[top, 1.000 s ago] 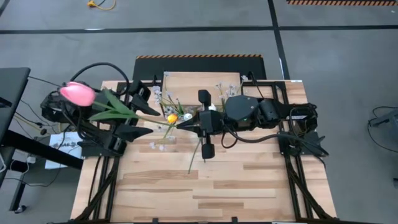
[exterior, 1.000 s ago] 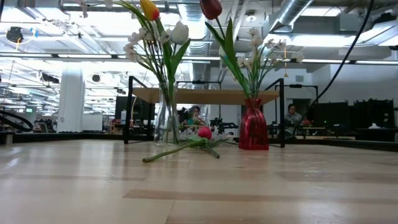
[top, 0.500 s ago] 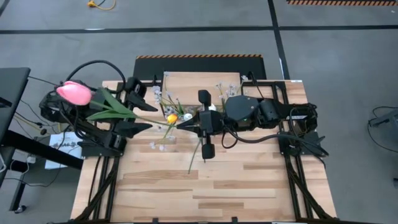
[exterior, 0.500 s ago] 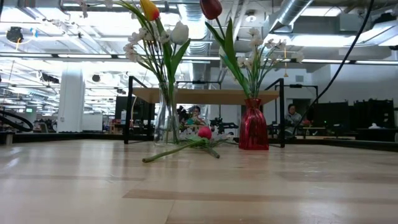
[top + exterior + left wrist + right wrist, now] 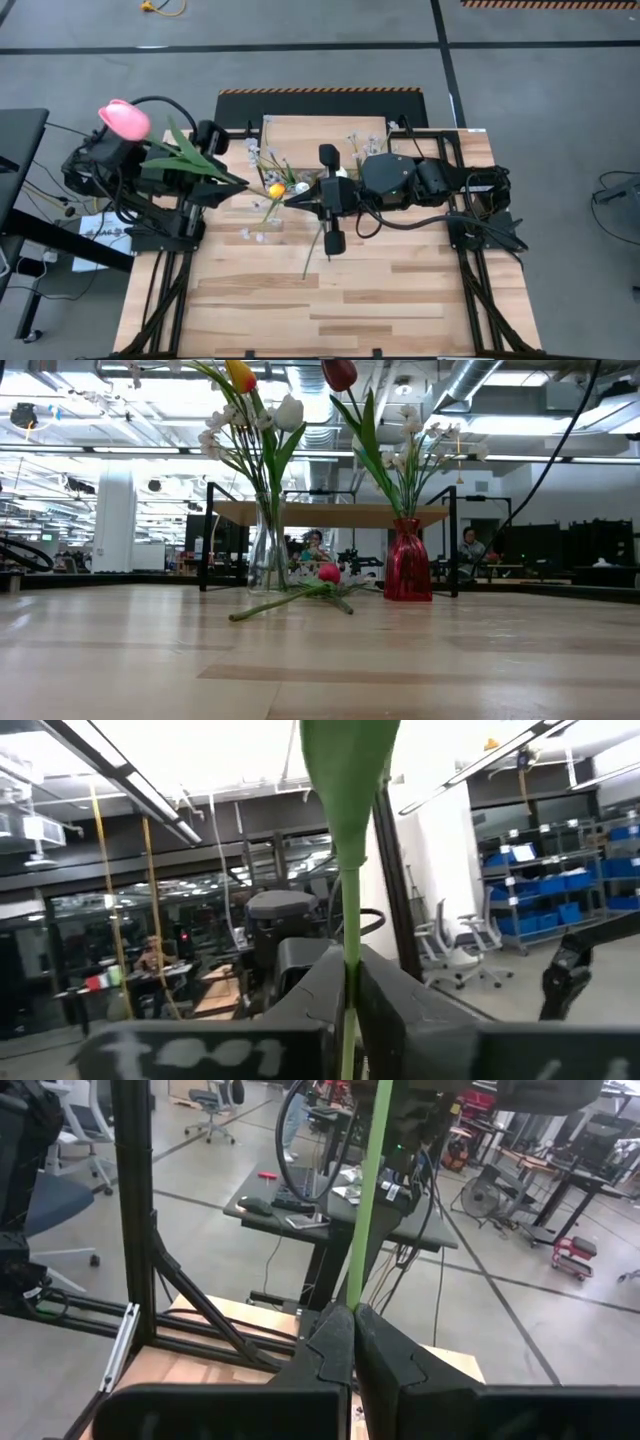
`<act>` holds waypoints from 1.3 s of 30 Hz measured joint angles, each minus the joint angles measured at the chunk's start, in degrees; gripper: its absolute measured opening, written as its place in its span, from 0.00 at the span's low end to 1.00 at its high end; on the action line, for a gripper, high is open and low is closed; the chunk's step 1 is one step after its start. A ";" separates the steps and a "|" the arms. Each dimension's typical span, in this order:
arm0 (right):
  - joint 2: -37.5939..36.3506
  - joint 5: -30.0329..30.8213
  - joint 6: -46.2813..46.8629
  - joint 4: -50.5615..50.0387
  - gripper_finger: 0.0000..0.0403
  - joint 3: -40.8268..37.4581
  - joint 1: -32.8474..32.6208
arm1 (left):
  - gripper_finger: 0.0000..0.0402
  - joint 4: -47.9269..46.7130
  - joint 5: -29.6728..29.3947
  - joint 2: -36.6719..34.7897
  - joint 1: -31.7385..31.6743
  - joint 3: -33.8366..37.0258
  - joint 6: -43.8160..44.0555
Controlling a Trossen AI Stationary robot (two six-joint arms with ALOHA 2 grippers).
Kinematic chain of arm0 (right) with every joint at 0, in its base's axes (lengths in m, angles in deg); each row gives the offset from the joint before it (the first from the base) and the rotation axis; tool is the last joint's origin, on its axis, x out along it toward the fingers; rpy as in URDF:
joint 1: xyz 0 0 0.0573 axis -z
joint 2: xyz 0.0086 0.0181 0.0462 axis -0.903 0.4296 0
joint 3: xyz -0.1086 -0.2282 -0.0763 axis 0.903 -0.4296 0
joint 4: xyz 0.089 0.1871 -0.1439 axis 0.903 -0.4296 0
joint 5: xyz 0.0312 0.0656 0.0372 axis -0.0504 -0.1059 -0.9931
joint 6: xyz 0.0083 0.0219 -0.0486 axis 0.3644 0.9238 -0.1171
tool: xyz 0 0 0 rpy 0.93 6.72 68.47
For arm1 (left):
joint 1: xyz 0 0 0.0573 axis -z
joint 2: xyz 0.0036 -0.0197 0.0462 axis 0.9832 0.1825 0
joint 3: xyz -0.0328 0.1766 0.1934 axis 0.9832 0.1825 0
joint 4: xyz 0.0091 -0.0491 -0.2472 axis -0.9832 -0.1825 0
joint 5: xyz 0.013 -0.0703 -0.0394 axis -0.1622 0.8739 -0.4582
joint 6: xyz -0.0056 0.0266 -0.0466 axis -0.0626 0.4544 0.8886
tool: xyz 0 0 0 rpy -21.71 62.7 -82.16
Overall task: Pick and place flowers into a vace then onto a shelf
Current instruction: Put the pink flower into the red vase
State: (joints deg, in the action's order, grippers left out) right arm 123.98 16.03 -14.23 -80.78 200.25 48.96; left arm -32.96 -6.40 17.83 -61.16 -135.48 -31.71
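A pink tulip with long green leaves hangs above the table's left side, its head over my left arm. My left gripper and my right gripper face each other, both shut on its stem. A clear vase with a yellow tulip, a white tulip and pale sprays stands on the table. So does a red vase with a dark red tulip, both in front of the shelf. One more flower lies on the tabletop. My left gripper pinches the tulip's green stem between its two shut fingers, just below a broad leaf. It comes from the table's left, tilted a little upward. The tulip is lifted clear of the table, head back over the left arm. My right gripper pinches the stem's lower end between its two fingertips, coming nearly level from the table's right. The stem runs straight on from the fingertips toward the left arm, clear of the table.
The shelf stands at the table's far middle on black legs. The flower on the tabletop lies just nearer than the right gripper. The near half of the wooden tabletop shows bare planks. People sit in the room beyond.
My left gripper has shut on the pink tulip's stem and rolled a little. The tulip's head has swung toward the table's far edge and its leaves have turned with it. The right gripper's end of the stem has stayed where it was.
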 joint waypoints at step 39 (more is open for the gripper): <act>-17.83 26.78 16.17 -36.11 0.34 0.02 -2.08 | 0.00 -16.08 3.90 17.60 -9.91 -19.11 4.80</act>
State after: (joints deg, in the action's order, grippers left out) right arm 106.15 42.81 1.94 -116.89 200.28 46.88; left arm -49.04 -2.50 35.43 -71.07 -154.58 -26.92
